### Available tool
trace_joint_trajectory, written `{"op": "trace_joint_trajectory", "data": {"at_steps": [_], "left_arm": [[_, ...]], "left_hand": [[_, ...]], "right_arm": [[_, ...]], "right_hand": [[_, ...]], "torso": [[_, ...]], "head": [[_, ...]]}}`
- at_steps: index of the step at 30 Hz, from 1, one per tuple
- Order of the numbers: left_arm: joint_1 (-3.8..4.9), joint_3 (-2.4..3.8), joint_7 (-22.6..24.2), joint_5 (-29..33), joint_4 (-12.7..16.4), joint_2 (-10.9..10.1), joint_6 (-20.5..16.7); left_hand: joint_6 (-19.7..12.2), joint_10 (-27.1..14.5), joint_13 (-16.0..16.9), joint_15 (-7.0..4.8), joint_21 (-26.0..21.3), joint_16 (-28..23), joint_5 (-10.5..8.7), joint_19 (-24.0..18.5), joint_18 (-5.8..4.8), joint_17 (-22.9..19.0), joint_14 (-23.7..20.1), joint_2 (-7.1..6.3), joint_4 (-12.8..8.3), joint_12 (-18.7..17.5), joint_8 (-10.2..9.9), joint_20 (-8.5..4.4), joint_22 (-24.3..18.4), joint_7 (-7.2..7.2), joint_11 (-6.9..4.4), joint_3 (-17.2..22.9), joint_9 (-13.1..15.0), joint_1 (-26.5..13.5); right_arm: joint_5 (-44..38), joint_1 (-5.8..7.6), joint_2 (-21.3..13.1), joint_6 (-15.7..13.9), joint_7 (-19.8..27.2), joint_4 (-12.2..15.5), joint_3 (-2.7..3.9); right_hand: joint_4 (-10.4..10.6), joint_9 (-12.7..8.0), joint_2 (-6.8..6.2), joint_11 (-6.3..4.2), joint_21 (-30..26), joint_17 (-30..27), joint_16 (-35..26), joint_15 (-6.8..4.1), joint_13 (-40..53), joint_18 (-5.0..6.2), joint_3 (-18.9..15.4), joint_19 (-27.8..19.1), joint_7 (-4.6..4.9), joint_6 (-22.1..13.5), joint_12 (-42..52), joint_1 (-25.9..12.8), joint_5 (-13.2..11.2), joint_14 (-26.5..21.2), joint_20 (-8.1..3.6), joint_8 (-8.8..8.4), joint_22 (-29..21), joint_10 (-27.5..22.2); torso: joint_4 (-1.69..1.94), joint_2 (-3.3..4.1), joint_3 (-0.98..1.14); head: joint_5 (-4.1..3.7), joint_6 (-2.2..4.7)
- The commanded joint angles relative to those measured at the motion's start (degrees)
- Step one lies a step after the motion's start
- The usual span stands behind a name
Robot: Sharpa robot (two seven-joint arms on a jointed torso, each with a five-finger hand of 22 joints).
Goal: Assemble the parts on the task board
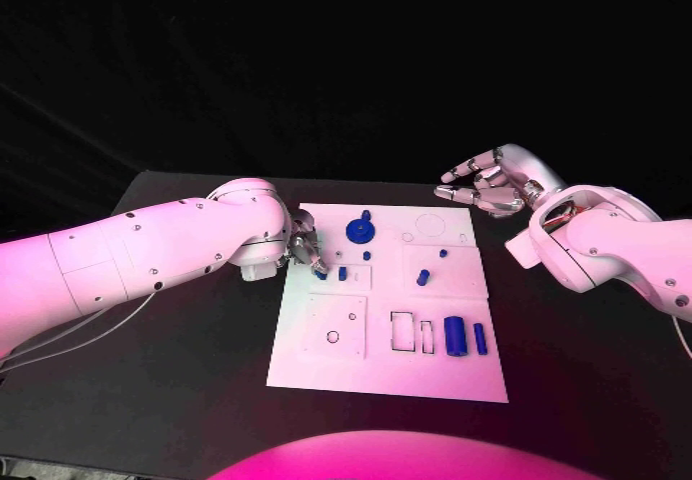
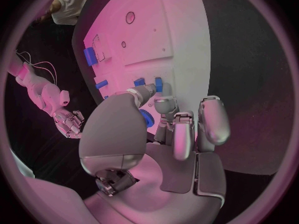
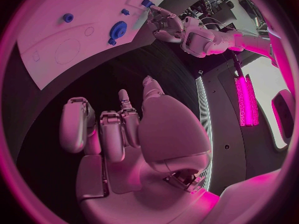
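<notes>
Parts (image 1: 454,336) look small, stiff and slippery, best pinched by the sides; something blue is maybe pinched by left hand (image 1: 304,250), right hand (image 1: 488,182) held empty, fingers loosely curled.

Black table (image 1: 173,400), dark backdrop behind; thin white cables (image 1: 72,335) hang over table.

No text, label, brand, number or sign can be read anywhere. The task board (image 1: 387,370) bears only outlined rectangles and circles with no lettering, and the blue parts on it carry no legible marks. The white arms show small dark dots but no writing.
</notes>
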Motion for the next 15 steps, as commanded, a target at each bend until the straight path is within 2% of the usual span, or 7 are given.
{"op": "trace_joint_trajectory", "data": {"at_steps": [1, 15], "left_arm": [[-0.35, -0.24, -1.4, 0.3, 0.2, 0.4, 1.5], [-0.34, -0.24, -1.6, 0.0, 0.1, 0.5, 0.8]], "left_hand": [[2.0, 0.9, 0.2, -0.52, 0.2, 0.4, -0.16, 0.4, -0.67, 15.1, 6.0, -0.01, -3.6, 0.4, 0.3, -0.16, 0.1, -1.48, -0.22, 3.8, 0.2, -0.8], [2.9, 1.5, 1.5, -0.83, 0.6, 0.4, -0.30, 0.8, -0.82, 15.1, 6.0, 0.27, -1.9, 1.3, 0.4, -0.47, 0.9, -1.99, -0.61, 1.0, 0.3, -4.5]], "right_arm": [[-0.3, -0.04, 0.0, 0.7, 0.3, 0.1, 0.00], [-0.3, -0.04, -0.1, 0.7, 0.3, 0.2, 0.00]], "right_hand": [[-0.2, 0.0, 0.20, -0.38, -0.3, 10.5, -0.2, -0.47, 6.5, 0.31, -0.3, -0.2, -0.25, 0.0, 0.0, -0.2, 0.2, 4.8, -0.32, 0.32, 2.0, 0.1], [-0.2, 0.0, 0.20, -0.38, -0.3, 10.5, -0.2, -0.47, 6.5, 0.31, -0.3, -0.2, -0.25, 0.0, 0.0, -0.2, 0.2, 4.8, -0.32, 0.32, 2.0, 0.1]], "torso": [[0.02, 0.01, 0.00], [0.01, 0.03, 0.01]], "head": [[-0.02, 0.02], [-0.20, -0.08]]}}
